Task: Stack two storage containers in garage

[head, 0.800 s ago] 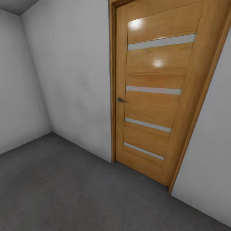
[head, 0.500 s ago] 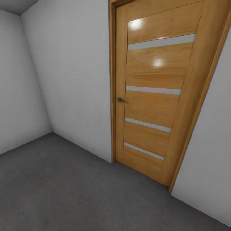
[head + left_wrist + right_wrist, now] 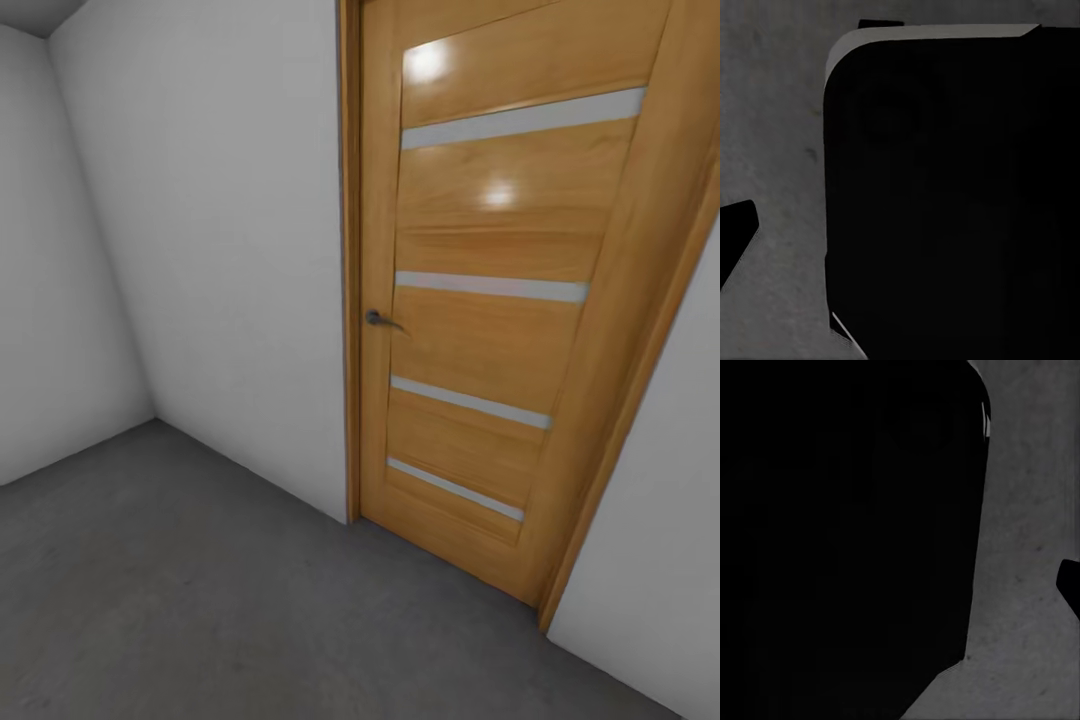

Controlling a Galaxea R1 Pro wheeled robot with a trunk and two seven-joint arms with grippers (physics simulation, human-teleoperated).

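Observation:
The two storage containers are out of view, and so is the living room. I am in the garage, on its dark grey concrete floor (image 3: 200,600), facing plain white walls (image 3: 220,250). In the left wrist view, one black fingertip (image 3: 735,236) juts in over the concrete (image 3: 772,150) beside a big dark rounded part of my own body (image 3: 945,210). In the right wrist view, a sliver of black fingertip (image 3: 1071,585) shows at the frame edge, over the floor (image 3: 1027,547). Nothing shows between the fingers, and their spacing cannot be read.
A closed wooden door (image 3: 480,330) with pale horizontal strips and a metal handle (image 3: 378,319) stands straight ahead in the wall. A room corner (image 3: 150,410) lies to the left. Bare concrete stretches in front of me and leftward.
The whole head view has shifted: the door looks slightly larger and sits a little further right, so the camera has moved closer. Nothing in the room has moved.

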